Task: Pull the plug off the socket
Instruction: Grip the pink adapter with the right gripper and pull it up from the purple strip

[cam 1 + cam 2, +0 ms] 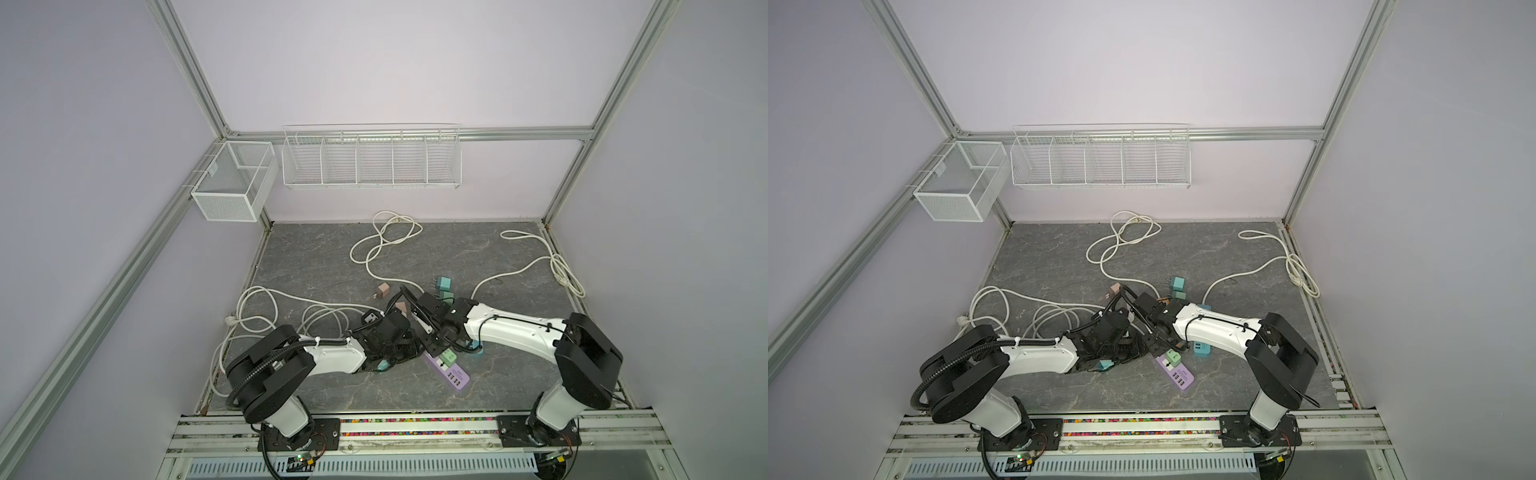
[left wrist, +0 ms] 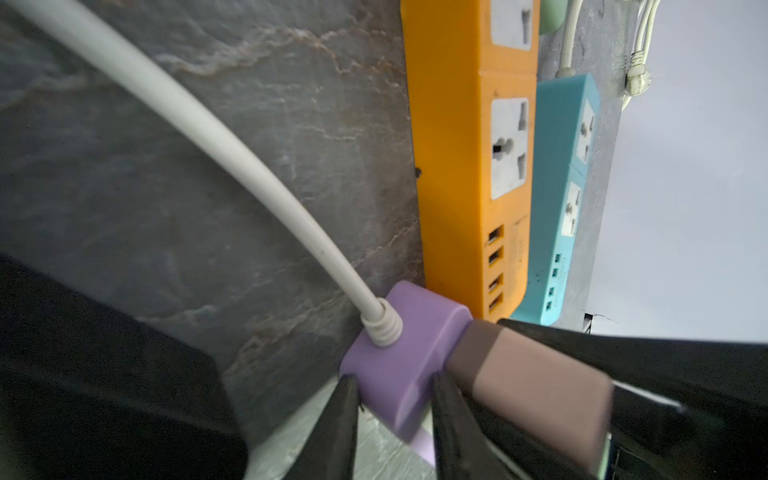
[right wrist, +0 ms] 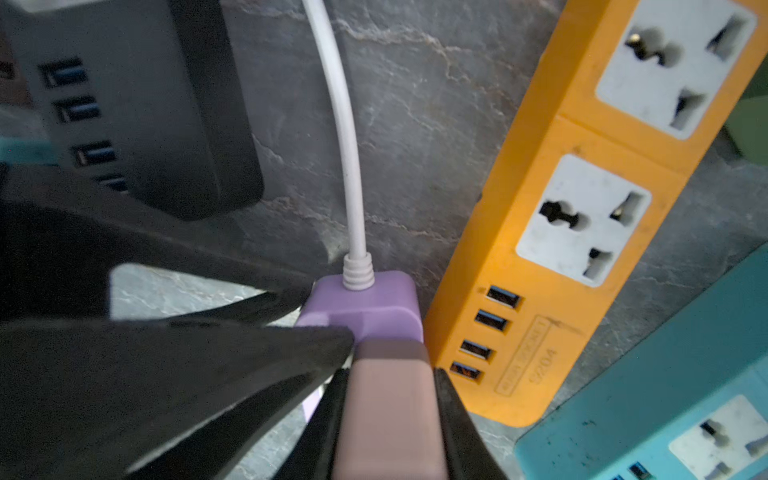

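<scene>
Both arms meet mid-table (image 1: 332, 257), grippers nose to nose over the purple power strip (image 1: 451, 372). The top views are too cluttered to read the grip, so I go by the wrist views.

The right gripper (image 3: 390, 374) is clenched on the pink plug (image 3: 388, 415), one black finger flat on each side. The plug sits in the strip at the cord end, and I see no gap between its base and the purple body.

The left gripper (image 2: 392, 386) is clamped across the cord end of the purple strip, just beside where the white cord (image 2: 232, 158) enters. Its fingers touch the strip, not the plug. I read that as the brace. I cannot tell which faces of the strip it pinches.

Key relation: the plug's long axis stands off the socket face and runs straight back between my right fingers toward that wrist. So it lies in line with the gripper, not across it. The pull should go back along that axis, away from the strip, while the left arm pins the strip. The right arm is on the plug, and the left fingertips are close beside it.

Neighbours:
- The orange power strip (image 3: 561, 249) is just beside the purple end.
- The blue power strip (image 3: 665, 395) is beyond the orange one.
- The black power strip (image 3: 137, 104) is on the other side.
- A green plug (image 1: 448, 356) sits further along the same purple strip. I judge it is not the target.

Risk: a sideways pull could lever the prongs or drag the strip into the orange one.
</scene>
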Action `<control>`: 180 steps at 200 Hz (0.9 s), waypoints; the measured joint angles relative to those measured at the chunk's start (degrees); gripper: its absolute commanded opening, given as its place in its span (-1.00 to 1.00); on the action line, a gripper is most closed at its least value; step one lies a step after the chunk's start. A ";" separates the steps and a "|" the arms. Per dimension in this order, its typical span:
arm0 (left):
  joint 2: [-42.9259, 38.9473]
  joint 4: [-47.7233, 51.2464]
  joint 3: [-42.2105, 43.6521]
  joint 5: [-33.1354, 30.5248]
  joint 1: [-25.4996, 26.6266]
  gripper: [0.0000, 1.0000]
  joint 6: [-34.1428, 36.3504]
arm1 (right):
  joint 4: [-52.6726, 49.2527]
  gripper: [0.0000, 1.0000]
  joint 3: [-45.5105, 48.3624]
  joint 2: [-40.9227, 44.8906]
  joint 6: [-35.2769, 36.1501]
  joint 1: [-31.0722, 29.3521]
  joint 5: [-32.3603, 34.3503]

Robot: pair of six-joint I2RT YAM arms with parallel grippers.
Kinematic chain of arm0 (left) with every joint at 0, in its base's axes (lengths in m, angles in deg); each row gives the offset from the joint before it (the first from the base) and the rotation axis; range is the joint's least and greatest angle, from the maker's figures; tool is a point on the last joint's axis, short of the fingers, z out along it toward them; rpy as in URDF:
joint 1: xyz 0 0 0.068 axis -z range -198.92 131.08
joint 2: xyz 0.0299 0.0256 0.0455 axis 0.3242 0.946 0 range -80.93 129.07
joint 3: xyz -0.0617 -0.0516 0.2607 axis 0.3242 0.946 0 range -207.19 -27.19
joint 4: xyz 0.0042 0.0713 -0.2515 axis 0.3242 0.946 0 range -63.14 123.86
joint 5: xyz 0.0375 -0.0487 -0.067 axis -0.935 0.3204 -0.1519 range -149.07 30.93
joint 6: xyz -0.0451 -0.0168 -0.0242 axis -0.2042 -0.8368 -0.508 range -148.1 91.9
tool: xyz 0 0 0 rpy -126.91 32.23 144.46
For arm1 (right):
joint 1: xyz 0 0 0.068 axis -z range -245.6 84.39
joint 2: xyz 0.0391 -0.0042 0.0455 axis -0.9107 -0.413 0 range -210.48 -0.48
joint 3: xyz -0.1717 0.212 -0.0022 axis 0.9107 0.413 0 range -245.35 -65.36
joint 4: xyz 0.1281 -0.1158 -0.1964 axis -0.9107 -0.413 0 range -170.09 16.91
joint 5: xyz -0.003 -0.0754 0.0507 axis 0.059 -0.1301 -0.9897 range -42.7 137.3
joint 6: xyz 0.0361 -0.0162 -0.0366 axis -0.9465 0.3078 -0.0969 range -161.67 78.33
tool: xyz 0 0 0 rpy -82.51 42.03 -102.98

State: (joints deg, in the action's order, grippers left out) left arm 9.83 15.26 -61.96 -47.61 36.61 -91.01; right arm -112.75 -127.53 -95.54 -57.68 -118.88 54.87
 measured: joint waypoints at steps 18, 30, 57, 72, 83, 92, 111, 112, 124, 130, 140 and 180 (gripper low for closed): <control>0.02 0.00 0.00 0.02 0.00 -0.40 0.00 | 0.00 -0.48 0.00 0.04 0.02 0.07 -0.11; 0.07 -0.09 0.00 0.04 0.00 -0.40 0.02 | -0.07 -0.48 0.00 0.11 0.02 0.09 0.04; 0.55 -0.59 -0.24 0.26 0.00 -0.40 0.02 | -0.42 -0.49 0.00 0.35 0.00 0.44 0.09; 0.70 -0.57 -0.37 0.37 0.00 -0.41 0.02 | -0.44 -0.51 0.00 0.44 -0.02 0.61 -0.11; 0.74 -0.59 -0.39 0.39 0.00 -0.41 0.02 | -0.37 -0.51 0.04 0.46 0.00 0.70 -0.48; 0.74 -0.57 -0.39 0.39 0.00 -0.41 0.02 | -0.33 -0.51 0.11 0.57 0.00 0.74 -0.68; 0.83 -0.59 -0.52 0.42 0.00 -0.41 0.02 | -0.13 -0.51 0.50 1.11 0.00 0.98 -0.52; 0.85 -0.59 -0.55 0.42 0.00 -0.41 0.02 | -0.15 -0.52 0.52 1.16 0.00 1.01 -0.52; 1.05 -0.61 -0.74 0.44 0.04 -0.41 0.02 | -0.31 -0.51 0.55 1.84 0.00 1.38 -0.57; 1.14 -0.61 -0.83 0.44 0.04 -0.41 0.02 | -0.39 -0.51 0.55 2.32 0.00 1.55 -0.61; 1.18 -0.57 -0.94 0.46 0.04 -0.41 0.02 | -0.57 -0.52 0.55 3.17 0.00 1.77 -0.87; 1.22 -0.50 -0.98 0.46 0.04 -0.42 0.02 | 0.79 -0.54 0.55 4.09 -0.07 1.92 -0.52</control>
State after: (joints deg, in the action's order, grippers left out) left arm 11.06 14.76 -62.94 -47.15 36.66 -90.99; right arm -111.96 -126.98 -91.46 -57.74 -116.96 54.35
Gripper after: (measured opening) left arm 0.292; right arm 0.304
